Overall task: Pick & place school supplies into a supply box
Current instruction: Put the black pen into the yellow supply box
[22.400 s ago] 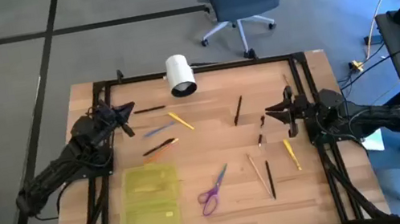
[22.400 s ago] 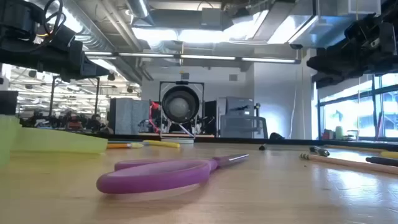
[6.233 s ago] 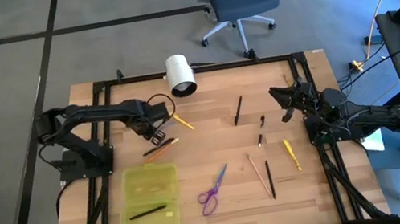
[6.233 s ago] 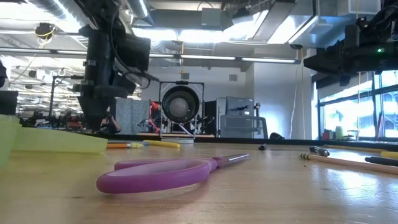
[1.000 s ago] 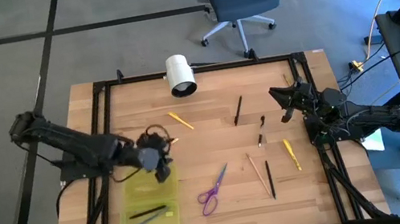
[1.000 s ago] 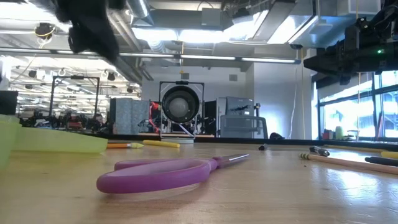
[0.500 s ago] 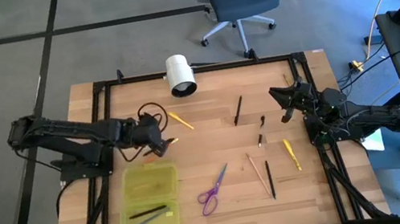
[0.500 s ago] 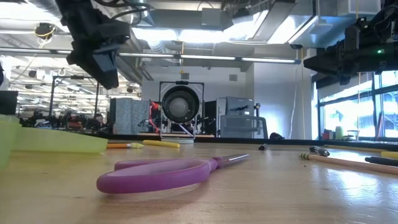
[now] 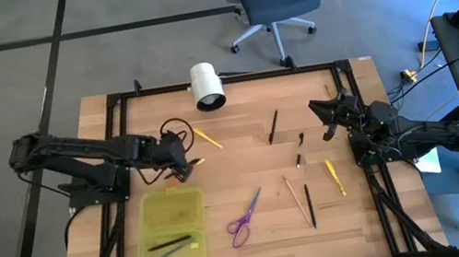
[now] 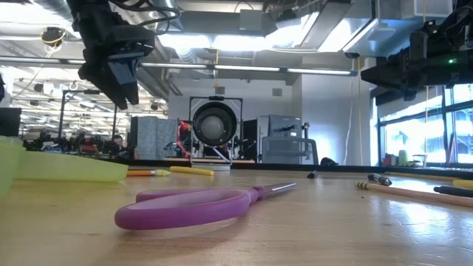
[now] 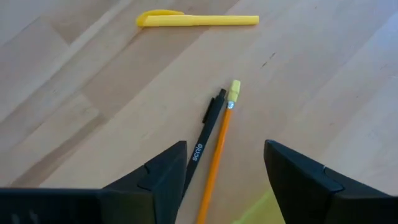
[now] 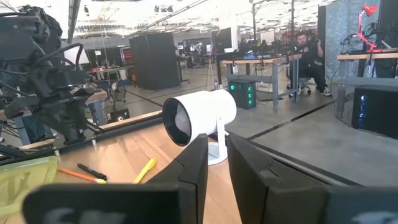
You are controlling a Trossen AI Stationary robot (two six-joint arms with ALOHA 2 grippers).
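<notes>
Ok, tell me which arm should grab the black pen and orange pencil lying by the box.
Left. The left gripper hangs open right above the black pen and orange pencil, next to the supply box. The right gripper waits at the table's far right side.

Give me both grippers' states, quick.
Left gripper: open, empty, above the black pen and orange pencil.
Right gripper: nearly shut, holding nothing.
</notes>
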